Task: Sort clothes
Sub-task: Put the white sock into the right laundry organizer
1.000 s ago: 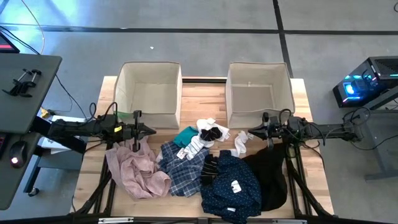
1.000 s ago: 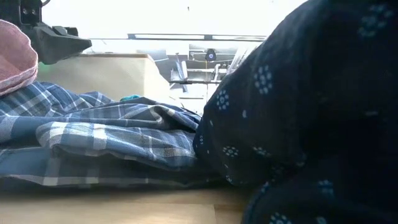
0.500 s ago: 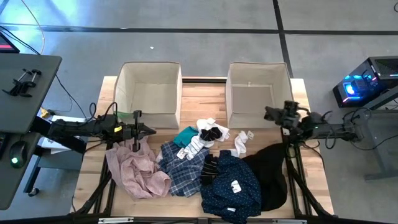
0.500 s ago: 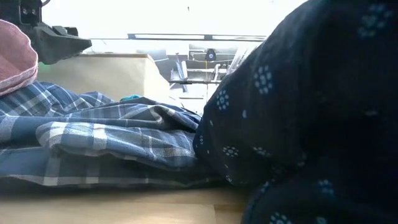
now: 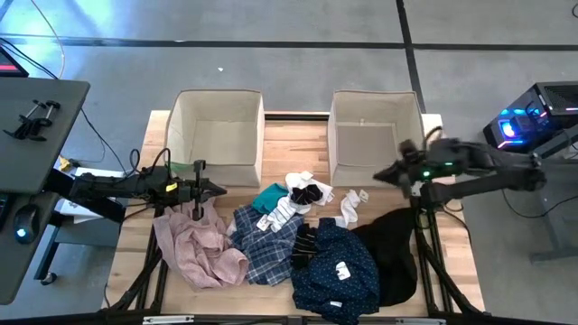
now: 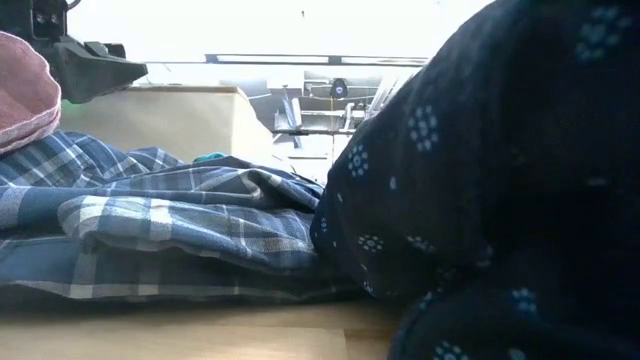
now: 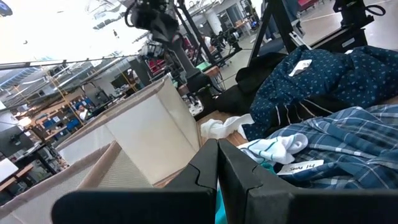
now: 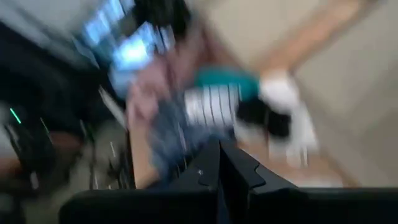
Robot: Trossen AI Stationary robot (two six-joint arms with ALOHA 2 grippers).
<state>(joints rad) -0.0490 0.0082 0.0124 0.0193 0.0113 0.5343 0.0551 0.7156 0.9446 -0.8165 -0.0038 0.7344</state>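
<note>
Right end effector closed — above table, clothes heaped below

A wooden table stands on a grey floor crossed by dark lines. A dark desk sits to one side, and a case with blue lights to the other. Bright light washes out the room behind; shelving and metal frames fill it.
</note>
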